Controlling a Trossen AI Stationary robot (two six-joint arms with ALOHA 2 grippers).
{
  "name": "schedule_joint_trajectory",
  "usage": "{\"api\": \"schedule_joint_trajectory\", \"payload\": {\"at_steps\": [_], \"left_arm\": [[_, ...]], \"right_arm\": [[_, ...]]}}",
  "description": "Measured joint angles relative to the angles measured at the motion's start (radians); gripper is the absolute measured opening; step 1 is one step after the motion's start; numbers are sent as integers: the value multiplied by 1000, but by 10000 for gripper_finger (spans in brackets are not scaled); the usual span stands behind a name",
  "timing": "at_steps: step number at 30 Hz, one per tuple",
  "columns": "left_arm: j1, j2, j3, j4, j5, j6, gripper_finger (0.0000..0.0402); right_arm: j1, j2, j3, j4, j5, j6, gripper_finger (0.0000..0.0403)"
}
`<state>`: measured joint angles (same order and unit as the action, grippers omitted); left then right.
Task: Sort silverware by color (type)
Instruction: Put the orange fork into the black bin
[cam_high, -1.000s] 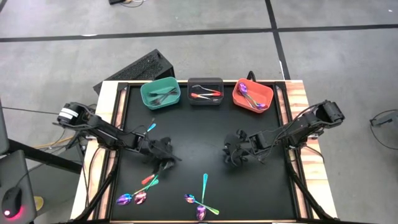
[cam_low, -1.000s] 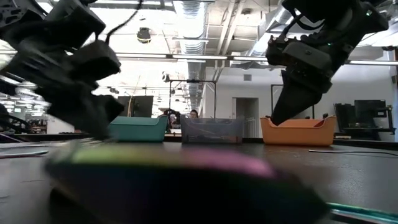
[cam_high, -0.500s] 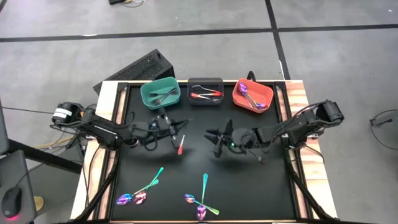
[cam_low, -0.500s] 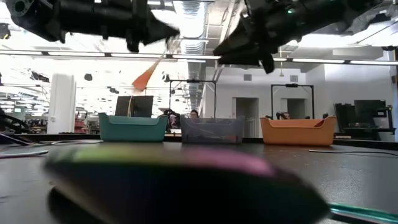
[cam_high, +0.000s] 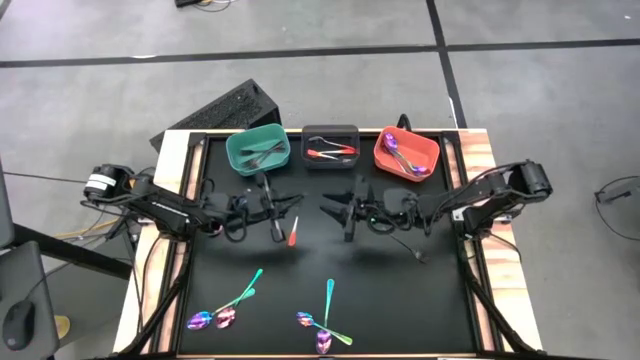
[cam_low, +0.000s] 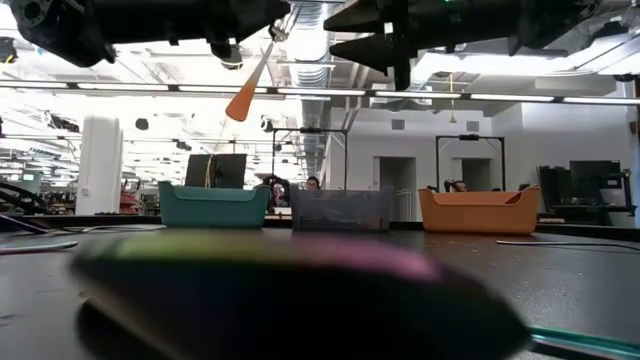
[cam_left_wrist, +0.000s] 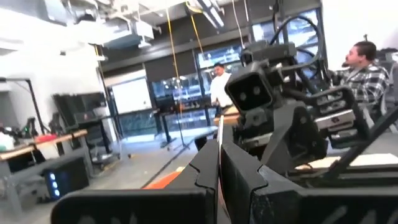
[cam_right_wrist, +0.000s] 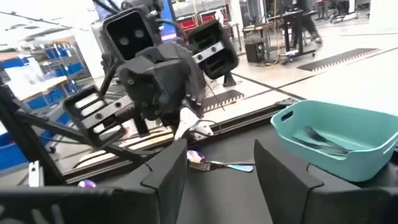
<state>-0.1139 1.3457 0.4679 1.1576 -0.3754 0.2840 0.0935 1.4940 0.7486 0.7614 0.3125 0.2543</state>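
Silverware: orange-red utensil (cam_high: 292, 233) hangs pinched in the left gripper (cam_high: 275, 214), its tip slanting down and outward from the fingers.
Handling: likely light, stiff, slick; best taken mid-handle.
Left arm: raised level over mid-table, wrist toward the right arm.
Right gripper (cam_high: 338, 207): close opposite, fingers (cam_right_wrist: 163, 175) spread, empty.
Bins: dark grey bin (cam_high: 330, 133) just beyond both grippers.

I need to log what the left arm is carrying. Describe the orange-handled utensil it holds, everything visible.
The orange-handled utensil is a thin, finger-length piece with an orange-red handle and a pale metal-looking shaft. The left gripper is shut on its metal end, so whether it is a fork or spoon cannot be told. It hangs tilted in the air above the black table, handle end pointing down, touching nothing else, facing the open right gripper.
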Motion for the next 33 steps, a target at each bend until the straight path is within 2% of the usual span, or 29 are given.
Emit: {"api": "schedule_joint_trajectory", "payload": {"at_steps": [6,12,17,21,25,29,33], "left_arm": [[0,0,0,91,5,53,0],[4,12,8,83,23,72,0],[1,16,8,41,26,63,0],[2,17,8,19,11,82,0],[2,17,8,19,-31,114,0],[2,16,8,20,-31,123,0],[-6,15,8,21,-32,120,0]], "right_arm": [[-4,96,35,50,-14,-14,206],[-12,277,179,80,-29,-59,205],[-15,330,252,84,-41,-80,195],[-18,338,254,65,-41,-78,146],[-25,301,254,-42,-41,-40,102],[-29,247,253,-213,-26,-33,106],[-13,189,253,-262,-49,-26,143]]}}
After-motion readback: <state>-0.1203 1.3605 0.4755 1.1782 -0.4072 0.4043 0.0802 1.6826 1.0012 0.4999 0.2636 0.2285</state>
